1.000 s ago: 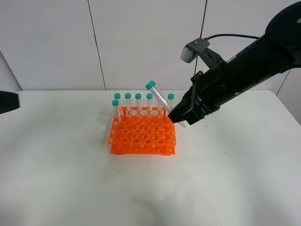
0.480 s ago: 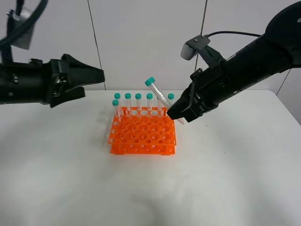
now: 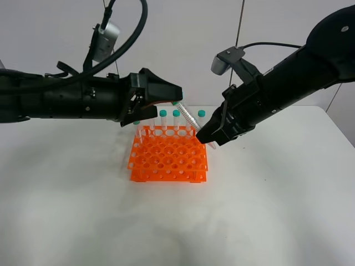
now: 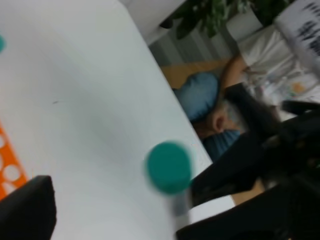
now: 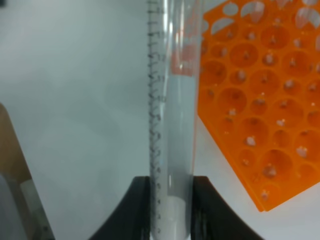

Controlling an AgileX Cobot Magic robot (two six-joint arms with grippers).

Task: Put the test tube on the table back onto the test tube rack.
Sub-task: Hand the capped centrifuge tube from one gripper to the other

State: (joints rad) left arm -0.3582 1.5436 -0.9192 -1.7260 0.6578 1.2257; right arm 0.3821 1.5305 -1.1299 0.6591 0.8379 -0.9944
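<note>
Orange plastic is catching the eye at the middle of the table (image 3: 83, 210): the test tube rack (image 3: 168, 159) is sitting flat on the white top, and most of its round holes are showing bare. Along its far row several teal-capped tubes (image 3: 163, 119) are standing upright.

The test tube (image 3: 190, 119) is not lying on the table. It is hanging in the air over the rack's far right corner, tilting, with its upper end leaning up toward the left and its pointed tip angling down toward the right. The right gripper (image 3: 206, 136) is clenching it near the lower end. In the right wrist view two dark fingers (image 5: 141, 207) are pressing on either side of the clear, graduated barrel, and the rack's grid is showing just beside it. The tip is poking out below the gripper, close to the rack's corner; whether it is touching anything I cannot tell.

The left gripper (image 3: 173, 98) is hanging at the tube's upper end with its jaws gaping wide and grasping nothing. From the high camera its dark fingers are covering most of the cap (image 4: 168, 166). In the left wrist view that cap is appearing end-on as a blurred teal disc, with white tabletop behind it and a sliver of the orange rack at the edge.

Both black arms are stretching in over the table from opposite sides, facing each other across the rack, each carrying a small grey camera (image 3: 224, 61) near its wrist
</note>
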